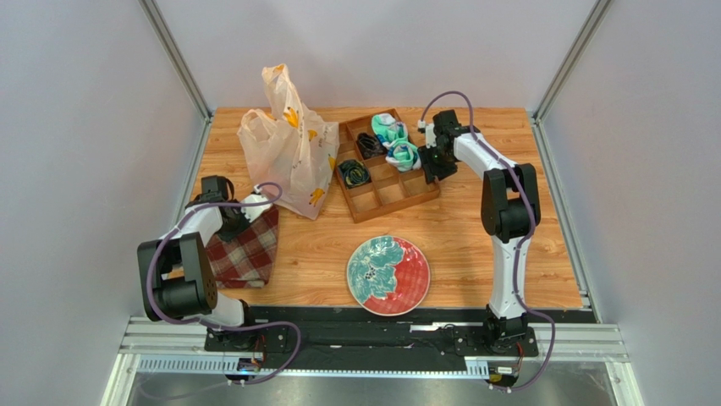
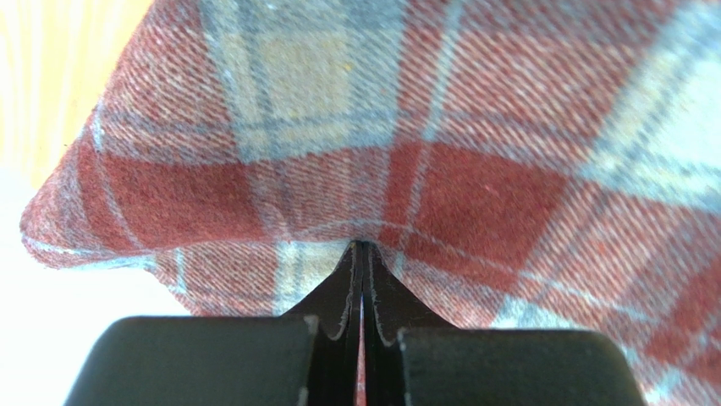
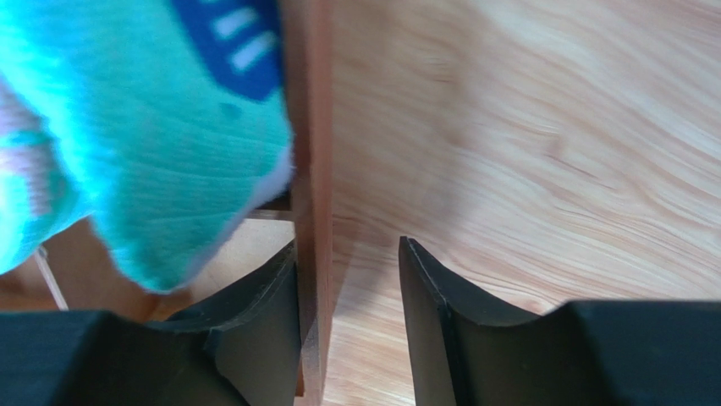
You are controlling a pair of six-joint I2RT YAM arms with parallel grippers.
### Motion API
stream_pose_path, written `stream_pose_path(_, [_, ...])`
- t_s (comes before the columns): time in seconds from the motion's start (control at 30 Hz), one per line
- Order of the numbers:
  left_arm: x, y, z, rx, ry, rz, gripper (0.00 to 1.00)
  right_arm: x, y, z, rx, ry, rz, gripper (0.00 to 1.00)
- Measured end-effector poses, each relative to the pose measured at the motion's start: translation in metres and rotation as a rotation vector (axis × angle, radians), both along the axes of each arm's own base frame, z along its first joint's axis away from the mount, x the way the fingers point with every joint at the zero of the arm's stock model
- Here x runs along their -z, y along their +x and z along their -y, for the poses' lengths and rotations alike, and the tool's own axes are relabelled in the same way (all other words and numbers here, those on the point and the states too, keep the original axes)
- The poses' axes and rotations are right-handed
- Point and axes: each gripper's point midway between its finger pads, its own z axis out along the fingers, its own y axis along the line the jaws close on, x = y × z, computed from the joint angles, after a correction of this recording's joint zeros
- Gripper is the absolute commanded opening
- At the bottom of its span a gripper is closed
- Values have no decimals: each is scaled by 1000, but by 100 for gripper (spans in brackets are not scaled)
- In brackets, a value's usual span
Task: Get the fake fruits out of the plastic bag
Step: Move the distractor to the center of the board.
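Cream-white crinkly plastic bag (image 1: 288, 156) ungripped, far left; left claw (image 2: 361, 247) pinching red plaid cloth (image 2: 338, 169), right claw (image 3: 349, 245) parted astride wooden tray wall (image 3: 311, 127). Likely next: release, grasp bag.

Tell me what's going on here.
The left gripper is pinched shut on the plaid cloth at the table's left. The right gripper straddles the right wall of the wooden tray, jaws open, beside a teal sock. The bag stands at the back, held by neither gripper.
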Motion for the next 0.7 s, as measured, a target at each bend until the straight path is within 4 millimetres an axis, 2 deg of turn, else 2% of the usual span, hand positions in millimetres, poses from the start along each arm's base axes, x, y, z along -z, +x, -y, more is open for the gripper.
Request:
stream_pose_path(0.13, [-8, -6, 9, 7, -49, 7, 0, -1, 13, 34, 109, -13, 24, 41])
stream_pose_path(0.23, [-20, -8, 18, 8, -95, 32, 0, -1, 19, 74, 211, -29, 41, 40])
stream_pose_path(0.33, [-31, -5, 23, 2, -121, 70, 1, -3, 14, 116, 310, -47, 42, 40])
stream_pose_path(0.4, [-38, -6, 27, -5, -139, 92, 2, -6, 7, 144, 374, -67, 42, 45])
stream_pose_path(0.47, [-44, -7, 30, -11, -154, 110, 4, -12, 2, 163, 420, -86, 49, 55])
stream_pose_path(0.5, [-48, -8, 32, -15, -164, 122, 4, -16, 0, 169, 438, -88, 55, 64])
stream_pose_path(0.53, [-52, -8, 34, -16, -171, 135, 6, -23, -1, 171, 450, -86, 67, 67])
stream_pose_path(0.6, [-62, -11, 38, -19, -188, 164, 17, -44, -2, 168, 459, -70, 105, 76])
stream_pose_path(0.63, [-66, -13, 40, -18, -194, 175, 23, -61, -1, 164, 452, -60, 142, 78])
stream_pose_path(0.67, [-73, -15, 43, -17, -204, 194, 39, -79, 0, 158, 441, -51, 182, 79])
stream_pose_path(0.7, [-79, -17, 45, -13, -213, 211, 48, -98, -1, 152, 424, -42, 223, 80])
